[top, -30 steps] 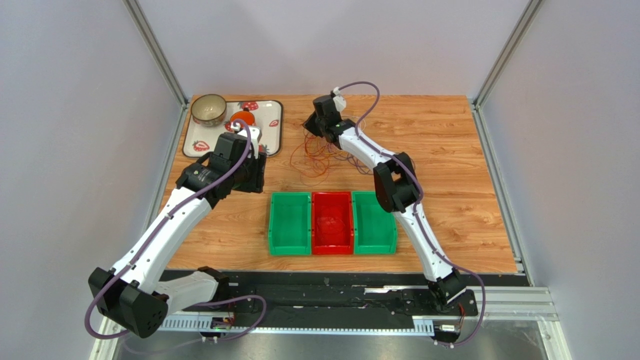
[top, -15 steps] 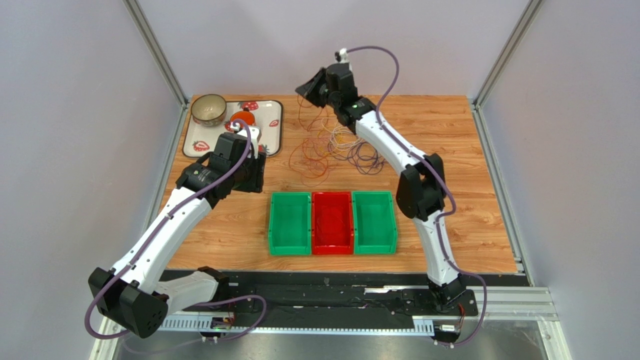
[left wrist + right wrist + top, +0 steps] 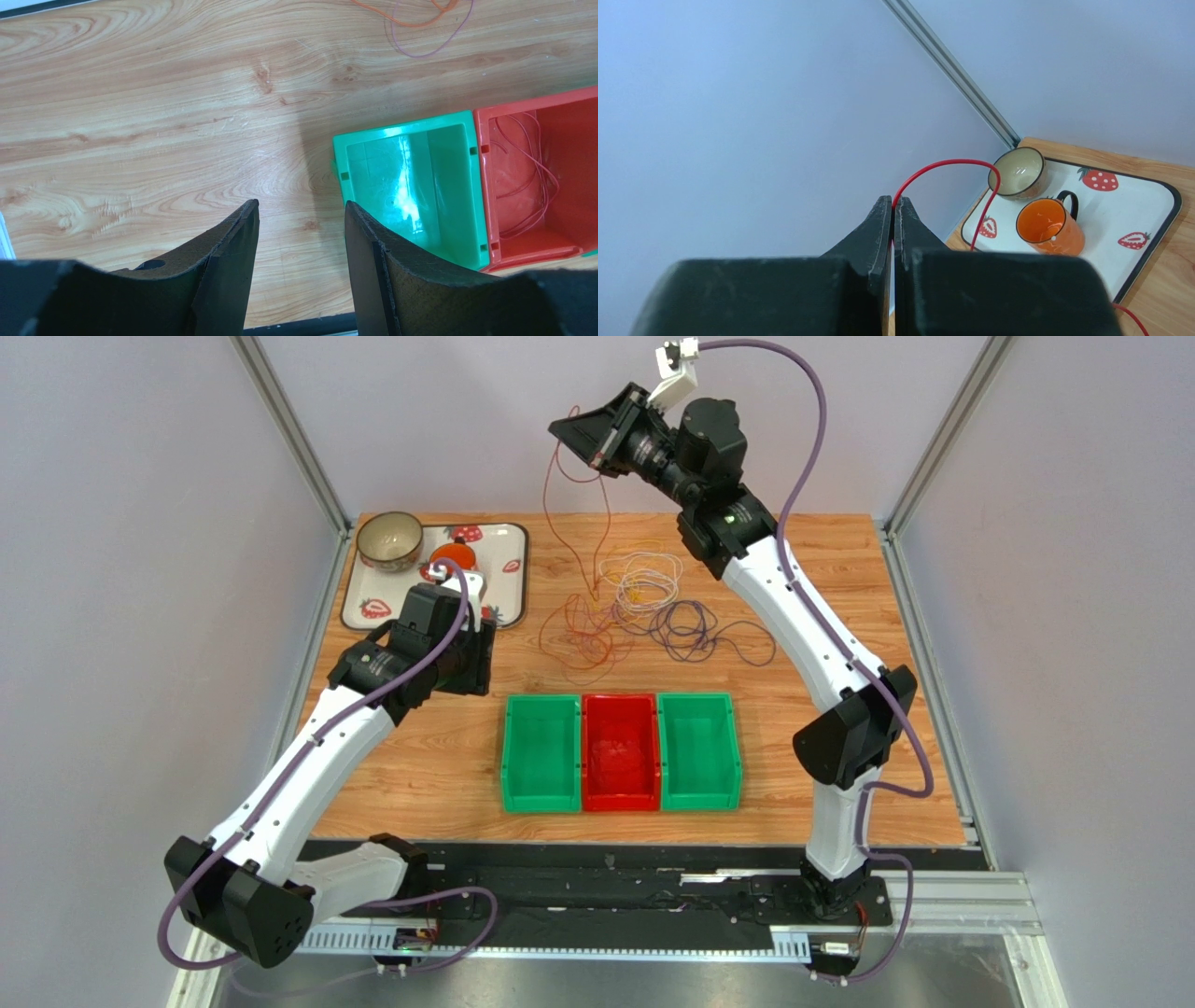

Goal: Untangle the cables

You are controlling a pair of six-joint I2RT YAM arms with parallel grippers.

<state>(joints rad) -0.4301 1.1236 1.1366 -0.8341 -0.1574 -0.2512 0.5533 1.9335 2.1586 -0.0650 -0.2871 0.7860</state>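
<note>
At 12 o'clock, the right gripper (image 3: 893, 210) pinches 1 orange-red cable (image 3: 948, 162) high above the tangle (image 3: 638, 609); left gripper (image 3: 302, 210) hangs parted, empty. Next, probably: the red bin (image 3: 619, 700).

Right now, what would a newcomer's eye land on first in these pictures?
The right gripper, high above the far edge of the wooden table, is shut on an orange-red cable that trails down to the tangle of cables lying there. Nearer the arms, a red bin sits between two green bins.
</note>
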